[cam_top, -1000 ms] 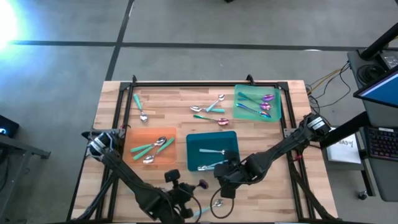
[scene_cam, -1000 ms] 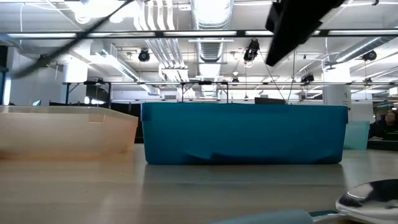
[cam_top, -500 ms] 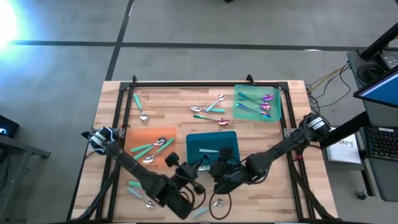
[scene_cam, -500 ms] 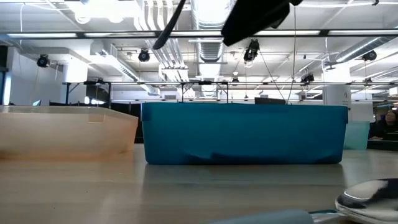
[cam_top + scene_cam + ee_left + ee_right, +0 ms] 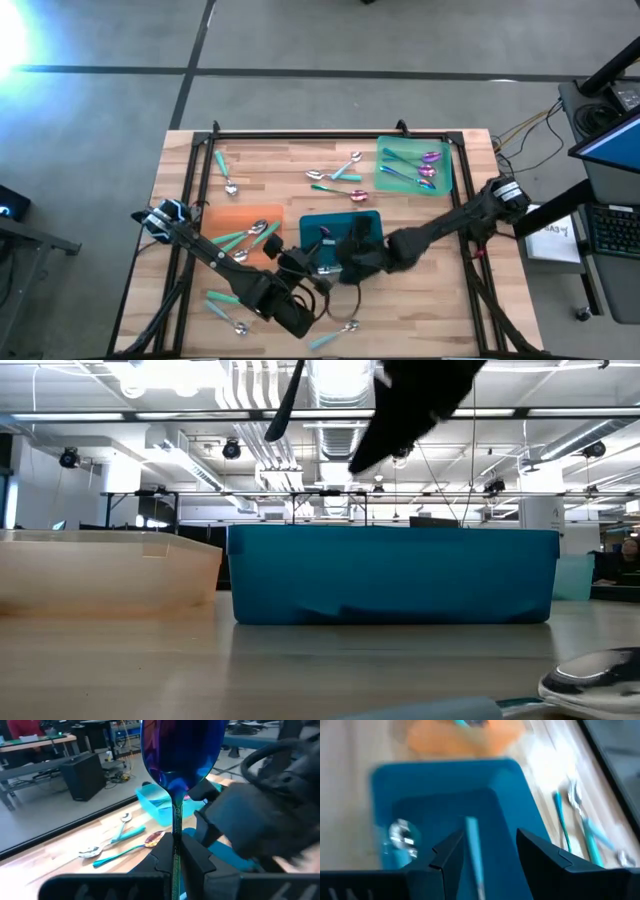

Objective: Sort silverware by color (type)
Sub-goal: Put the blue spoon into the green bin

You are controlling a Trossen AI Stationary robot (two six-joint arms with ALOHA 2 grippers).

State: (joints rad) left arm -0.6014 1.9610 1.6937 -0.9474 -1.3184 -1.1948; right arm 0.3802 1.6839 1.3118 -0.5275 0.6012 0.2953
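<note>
An iridescent purple-blue spoon [image 5: 179, 755] is held by my left gripper [image 5: 175, 851], which is shut on it above the near part of the teal tray [image 5: 372, 222]. In the high view the spoon's bowl [image 5: 325, 243] shows over that tray. My right gripper [image 5: 485, 847] is open just to its right [image 5: 347, 262], over the same tray, touching nothing. In the tray lies a teal-handled piece [image 5: 474, 851] with a silver head [image 5: 400, 838]. My left gripper pinches the spoon's thin handle [image 5: 175, 827] between its two fingers. The handle runs along the fingers and the bowl sticks out past their tips. The spoon is lifted clear, above the teal tray.
The orange tray [image 5: 215, 222] holds teal-handled spoons, and the green tray [image 5: 385, 180] at the far right holds iridescent pieces. Loose teal-handled silverware lies at far left [image 5: 225, 172], far middle [image 5: 335, 172], and near the front edge [image 5: 225, 308], [image 5: 335, 333].
My left gripper has gone from near the front edge toward the far edge and risen, carrying the purple-blue spoon over the teal tray while its wrist turned. My right gripper has shifted a little toward the far left, over the teal tray.
</note>
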